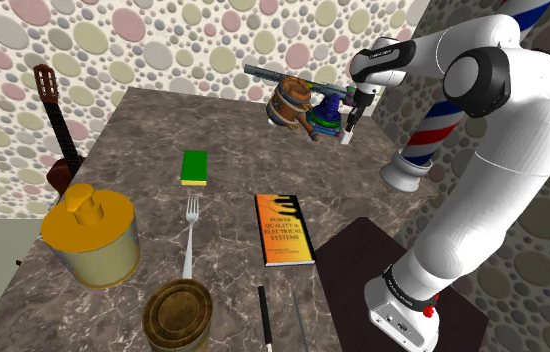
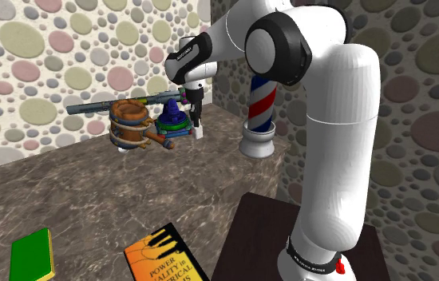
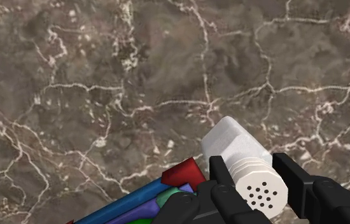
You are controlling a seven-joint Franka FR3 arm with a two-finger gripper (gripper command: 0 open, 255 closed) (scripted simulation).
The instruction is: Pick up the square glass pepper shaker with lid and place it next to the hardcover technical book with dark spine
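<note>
A white square pepper shaker (image 3: pixel 236 143) with a ribbed, holed lid sits between my black fingers. My gripper (image 3: pixel 254 170) is shut on the shaker at its lid. From the shoulder view the gripper (image 1: pixel 348 118) hangs over the far end of the marble table, and the shaker (image 1: pixel 344 137) pokes out below it. The second exterior view shows the gripper (image 2: pixel 195 108) and the shaker (image 2: pixel 198 132) beside a colourful toy heap. The orange book (image 1: pixel 285 230) with a dark spine lies flat nearer the stand, its corner also in the second exterior view (image 2: pixel 166 259).
A heap of colourful toys (image 1: pixel 301 105) lies close beside the gripper. A striped barber pole (image 1: pixel 431 140) stands at the table's far corner. On the marble table (image 1: pixel 153 130) are a green block (image 1: pixel 194 167), a fork (image 1: pixel 190 235), a yellow lidded pot (image 1: pixel 93 235) and a can (image 1: pixel 177 315).
</note>
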